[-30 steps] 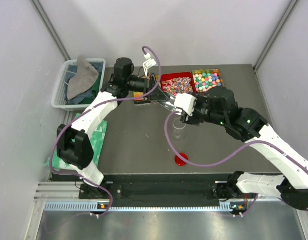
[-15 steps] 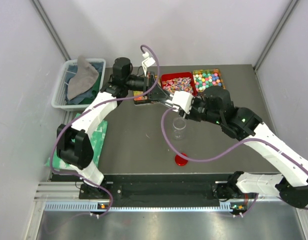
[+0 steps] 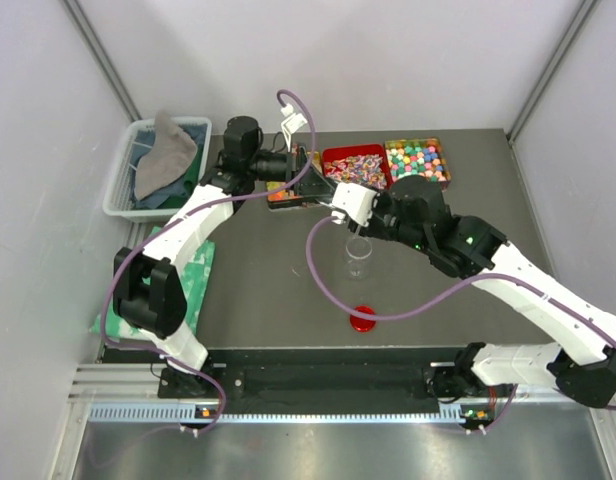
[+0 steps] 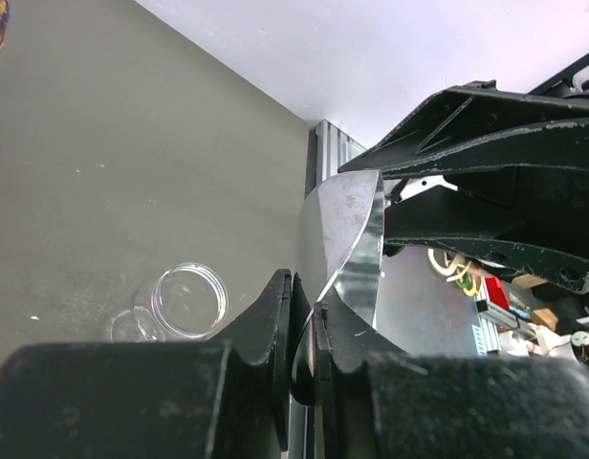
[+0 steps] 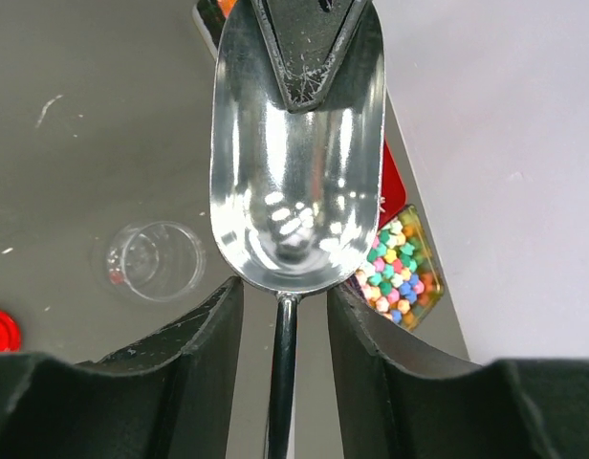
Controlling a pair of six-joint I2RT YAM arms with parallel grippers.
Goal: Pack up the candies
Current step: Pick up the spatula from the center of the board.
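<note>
A shiny metal scoop (image 5: 294, 163) hangs empty between both grippers. My left gripper (image 4: 304, 287) is shut on the scoop's thin front rim (image 4: 347, 239). My right gripper (image 5: 285, 292) stands open astride the scoop's handle (image 5: 283, 373), with a gap on each side. A clear jar (image 3: 358, 258) stands open on the table just below them. The candies lie in trays at the back: pink-white pieces (image 3: 353, 165), pastel balls (image 3: 416, 160), and an orange lot (image 3: 280, 196) mostly hidden by the left arm.
A red round lid (image 3: 363, 318) lies in front of the jar. At the back left stands a basket (image 3: 123, 185) holding a grey cloth, with a green mat (image 3: 193, 265) in front of it. Grey walls close in three sides.
My right gripper has moved left and back, up to the scoop's handle. The left arm and the scoop have barely shifted.
</note>
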